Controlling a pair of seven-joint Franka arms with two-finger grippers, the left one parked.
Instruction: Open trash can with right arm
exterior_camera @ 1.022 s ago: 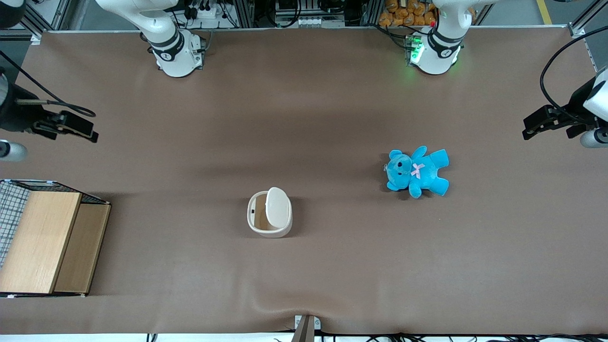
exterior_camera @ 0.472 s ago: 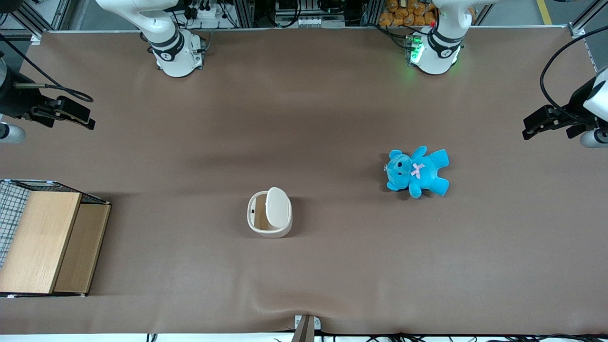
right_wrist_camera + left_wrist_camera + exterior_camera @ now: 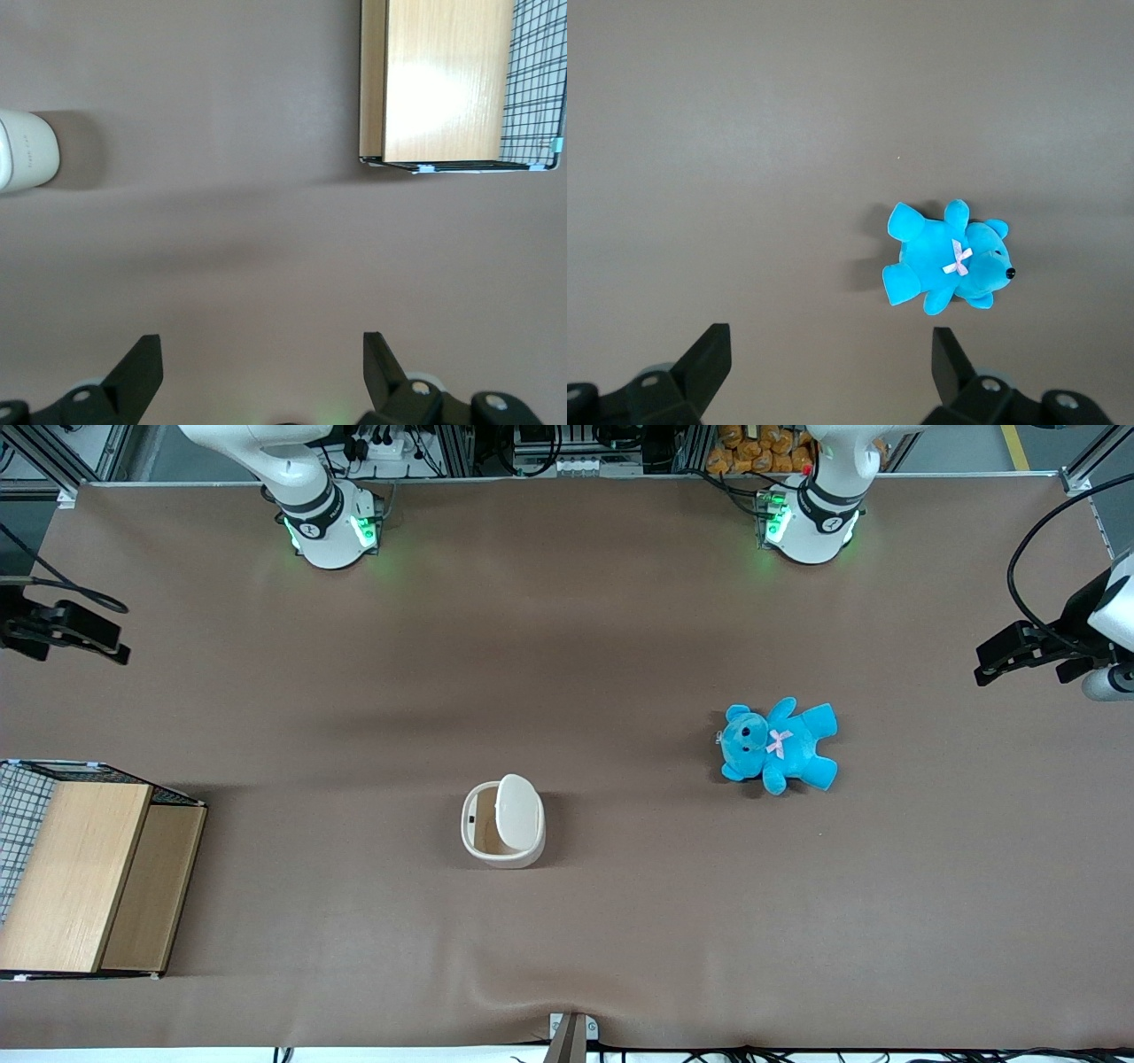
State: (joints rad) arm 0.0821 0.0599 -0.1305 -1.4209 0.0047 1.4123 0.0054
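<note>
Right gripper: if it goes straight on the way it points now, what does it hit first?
Likely bare table. The gripper, fingers open, points down at it, with the trash can and wooden box off to the sides. Depth is unclear.

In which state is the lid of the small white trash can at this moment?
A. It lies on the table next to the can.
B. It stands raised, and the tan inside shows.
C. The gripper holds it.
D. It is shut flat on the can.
B: the trash can has its lid tipped up with the tan inside showing, while the gripper hangs open toward the working arm's end of the table, touching nothing.
</note>
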